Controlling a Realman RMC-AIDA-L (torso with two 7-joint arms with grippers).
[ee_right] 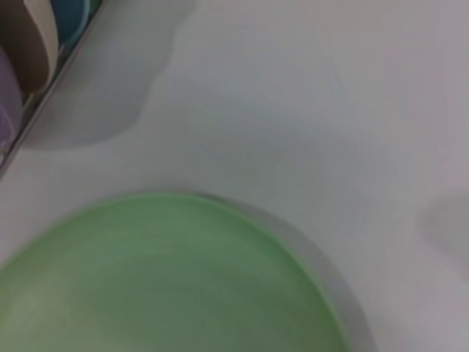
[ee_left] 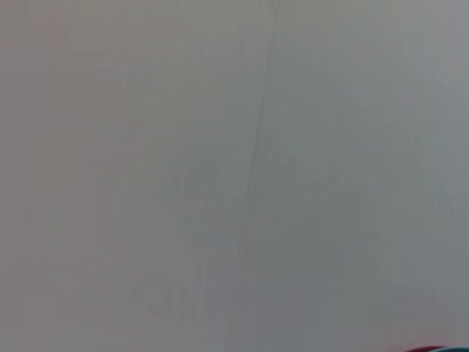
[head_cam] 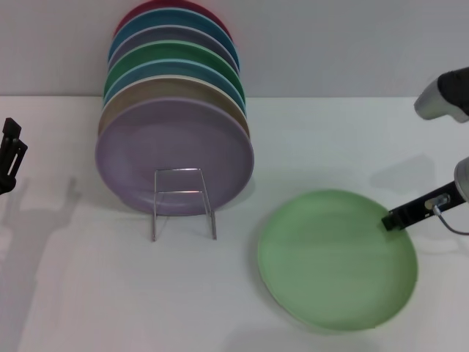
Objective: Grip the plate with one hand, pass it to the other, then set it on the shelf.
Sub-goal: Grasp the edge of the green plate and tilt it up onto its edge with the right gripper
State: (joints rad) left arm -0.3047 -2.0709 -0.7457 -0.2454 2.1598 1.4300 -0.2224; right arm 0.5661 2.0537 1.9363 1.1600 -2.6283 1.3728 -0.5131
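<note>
One pale mint-green plate (head_cam: 337,260) lies flat on the white table (head_cam: 88,293), right of the wire shelf (head_cam: 183,202); the shelf holds seven plates on edge, a lilac plate (head_cam: 174,154) foremost; the right gripper (head_cam: 392,220) reaches the mint plate's far right rim, its grasp impossible to judge; the left gripper (head_cam: 11,154) sits at the left edge, open.

1. Wall (ee_left: 220,176): a plain pale grey surface filling nearly the whole left wrist view.
2. Seam (ee_left: 256,139): 1 faint thin line running across the wall, slightly slanted.
3. Coloured rims (ee_left: 432,349): a red and blue sliver at 1 corner of the view, too small to identify.
</note>
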